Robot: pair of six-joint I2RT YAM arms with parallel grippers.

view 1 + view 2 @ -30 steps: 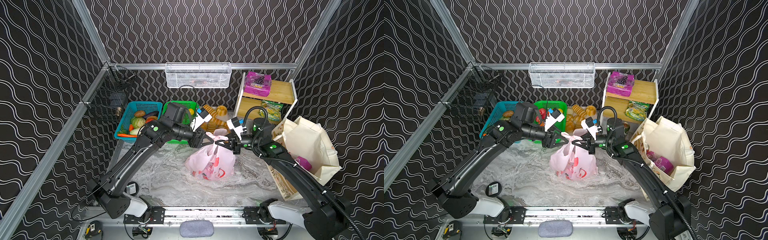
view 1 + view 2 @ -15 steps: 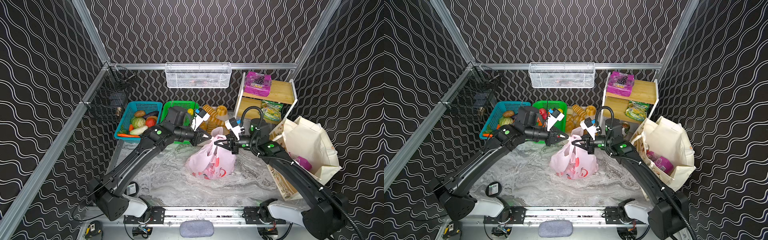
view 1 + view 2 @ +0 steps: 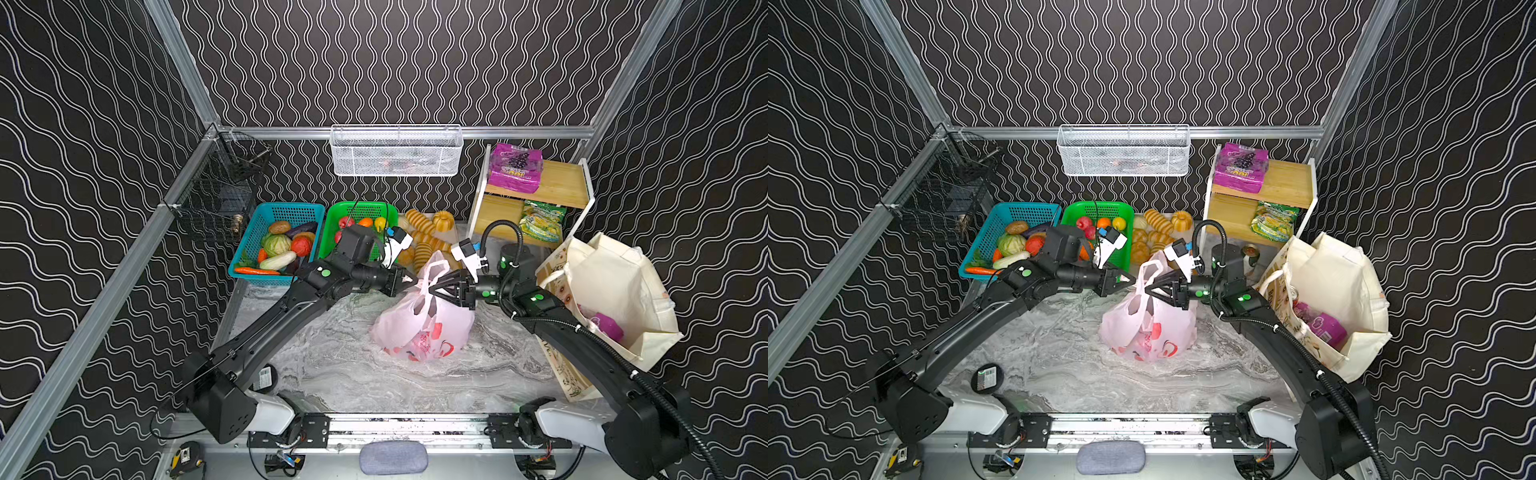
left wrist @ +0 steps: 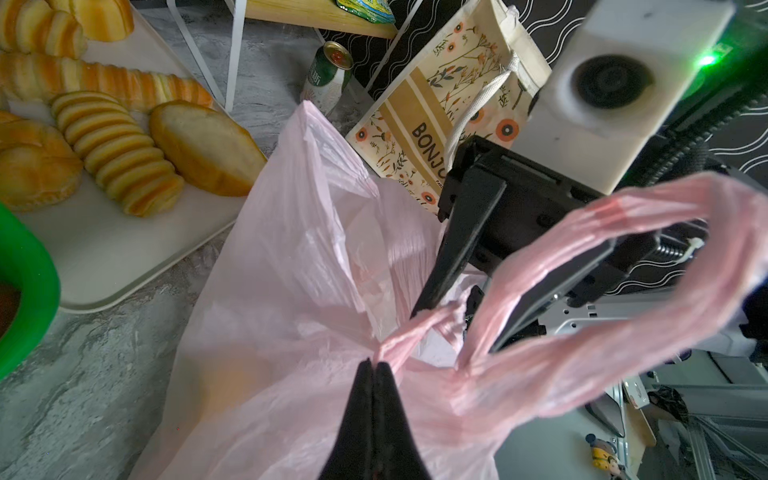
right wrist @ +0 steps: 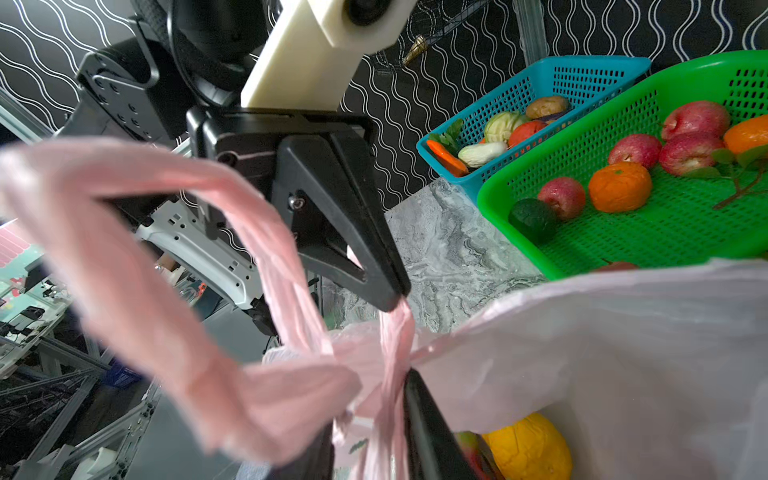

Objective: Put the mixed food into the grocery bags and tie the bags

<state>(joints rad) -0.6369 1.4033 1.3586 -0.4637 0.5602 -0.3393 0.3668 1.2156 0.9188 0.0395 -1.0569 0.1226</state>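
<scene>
Now pinching the twisted handle of the pink plastic bag with the left gripper, shut tight, no gap between the tips. Meeting almost tip to tip with the right gripper, spread apart and squeezing nothing, though with pink strands running through the gap. With the bag right under both sets of fingers, full, resting on the table, a yellow fruit peeking out inside. Looks like the tying step, knot not made yet. Runs straight from the left fingertips across into the open right ones, that long thin way, so probably best to close the right side on the strand and pull the two apart. Swings out past the right fingers as a big floppy loop and seems to go round one of them; could snag. Well off behind the right fingers, the cream tote, something purple inside, handles not tied either
</scene>
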